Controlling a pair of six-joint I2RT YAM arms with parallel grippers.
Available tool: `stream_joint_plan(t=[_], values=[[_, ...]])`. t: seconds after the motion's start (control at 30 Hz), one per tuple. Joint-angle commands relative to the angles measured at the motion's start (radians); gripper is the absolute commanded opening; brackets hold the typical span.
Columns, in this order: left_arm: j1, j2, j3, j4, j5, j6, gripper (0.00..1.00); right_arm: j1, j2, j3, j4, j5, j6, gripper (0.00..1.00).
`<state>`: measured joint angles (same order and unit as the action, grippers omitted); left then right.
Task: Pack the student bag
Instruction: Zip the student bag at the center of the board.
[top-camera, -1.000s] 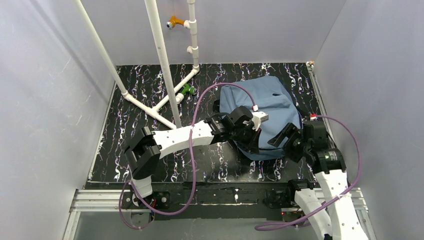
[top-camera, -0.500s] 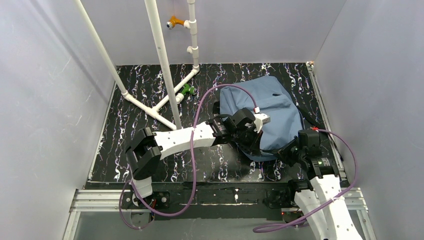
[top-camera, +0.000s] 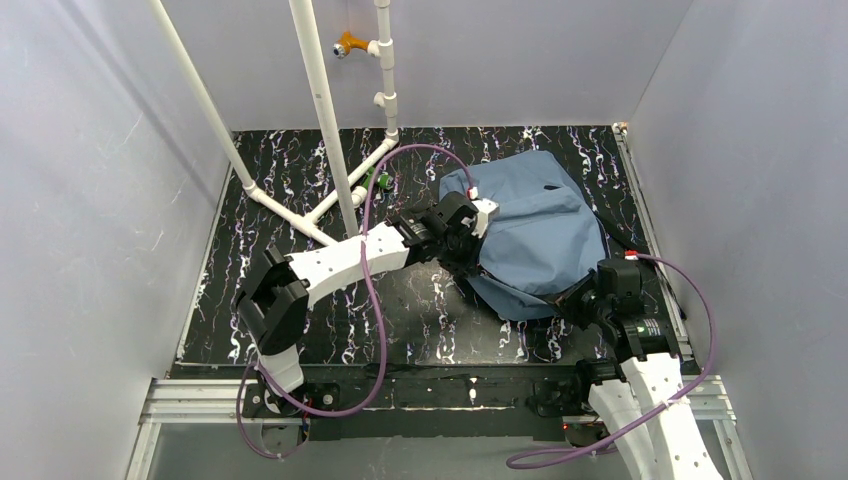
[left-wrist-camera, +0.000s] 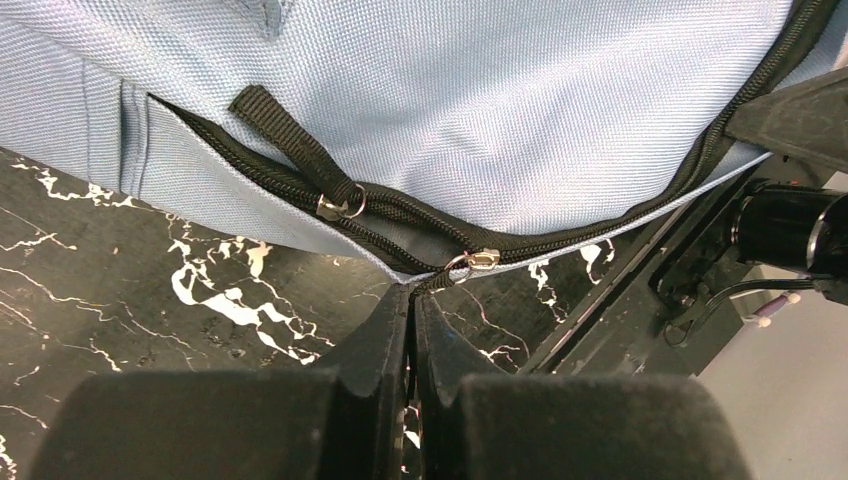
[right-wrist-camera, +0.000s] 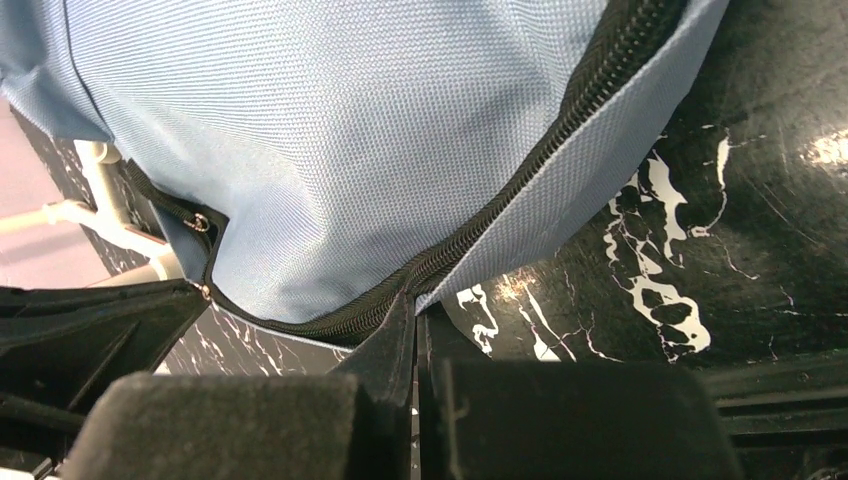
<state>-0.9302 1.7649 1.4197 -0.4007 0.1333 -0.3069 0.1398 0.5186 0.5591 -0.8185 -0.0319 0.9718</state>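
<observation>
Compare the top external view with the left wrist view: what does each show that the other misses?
Only top external: the whole student bag, the left arm and the white pipe frame. Only left wrist: the silver zipper slider, the black pull strap, and the left gripper shut on a zipper slider's pull strap. Both: blue bag fabric on the black marbled table.

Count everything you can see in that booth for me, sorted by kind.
student bag: 1
robot grippers: 2 (left gripper, right gripper)
white pipe frame: 1
small green part: 1
small orange part: 1
Total: 6
</observation>
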Motion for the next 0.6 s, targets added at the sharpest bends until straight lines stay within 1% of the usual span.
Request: stream_joint_plan(t=[0.0, 0.13, 0.2, 0.23, 0.3, 0.37, 0.4, 0.47, 0.57], values=[[0.084, -0.061, -0.017, -0.089, -0.191, 0.087, 0.0, -0.011, 0.004, 0.037, -0.013, 0.09, -0.118, 0.01], [0.099, -0.004, 0.052, -0.142, -0.253, 0.1, 0.0, -0.011, -0.004, 0.05, -0.022, 0.102, -0.164, 0.01], [0.105, -0.003, 0.071, -0.154, -0.253, 0.093, 0.0, -0.011, -0.009, 0.054, -0.023, 0.098, -0.184, 0.01], [0.107, -0.017, 0.081, -0.154, -0.213, 0.083, 0.0, -0.011, -0.01, 0.055, -0.023, 0.098, -0.196, 0.01], [0.106, -0.065, 0.094, -0.112, -0.023, 0.045, 0.0, -0.011, -0.011, 0.056, -0.029, 0.101, -0.215, 0.01], [0.099, -0.128, 0.096, -0.024, 0.151, -0.044, 0.0, -0.011, -0.014, 0.052, -0.033, 0.107, -0.219, 0.01], [0.083, -0.151, 0.115, 0.0, 0.187, -0.073, 0.0, -0.011, -0.015, 0.047, -0.031, 0.106, -0.218, 0.01], [0.032, -0.171, 0.164, 0.008, 0.201, -0.086, 0.0, -0.011, -0.013, 0.039, -0.019, 0.097, -0.217, 0.01], [-0.043, -0.144, 0.227, 0.001, 0.245, -0.105, 0.0, -0.011, -0.009, 0.043, -0.002, 0.079, -0.219, 0.01]])
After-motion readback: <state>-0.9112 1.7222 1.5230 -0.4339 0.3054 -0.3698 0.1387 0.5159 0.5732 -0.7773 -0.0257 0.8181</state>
